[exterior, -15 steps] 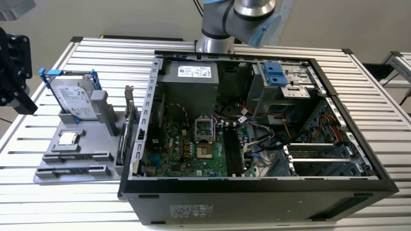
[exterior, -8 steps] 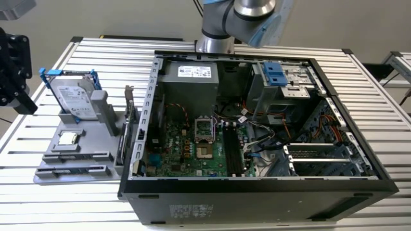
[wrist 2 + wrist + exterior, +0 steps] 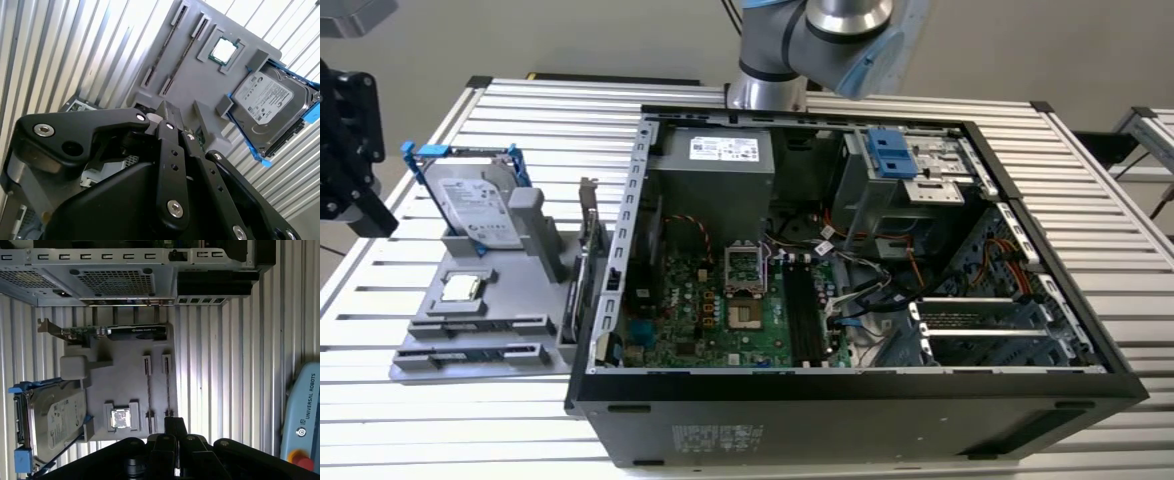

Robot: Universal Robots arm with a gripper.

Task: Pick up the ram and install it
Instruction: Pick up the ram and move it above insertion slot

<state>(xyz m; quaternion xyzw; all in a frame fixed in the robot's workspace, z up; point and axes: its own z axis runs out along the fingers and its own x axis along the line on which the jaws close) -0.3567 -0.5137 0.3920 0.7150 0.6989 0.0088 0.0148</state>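
Note:
Two slim dark ram sticks lie on edge in slotted holders on the grey fixture plate. They are in the exterior view, the first wrist view and the second wrist view. My black gripper hangs above the table at the exterior view's far left, just off the plate's edge and apart from the ram. In both wrist views its fingertips are pressed together with nothing between them. The open computer case shows the motherboard's long memory slots.
On the same plate are a silver hard drive in a blue frame, a processor chip and an upright card with a metal bracket. Slatted aluminium table all around.

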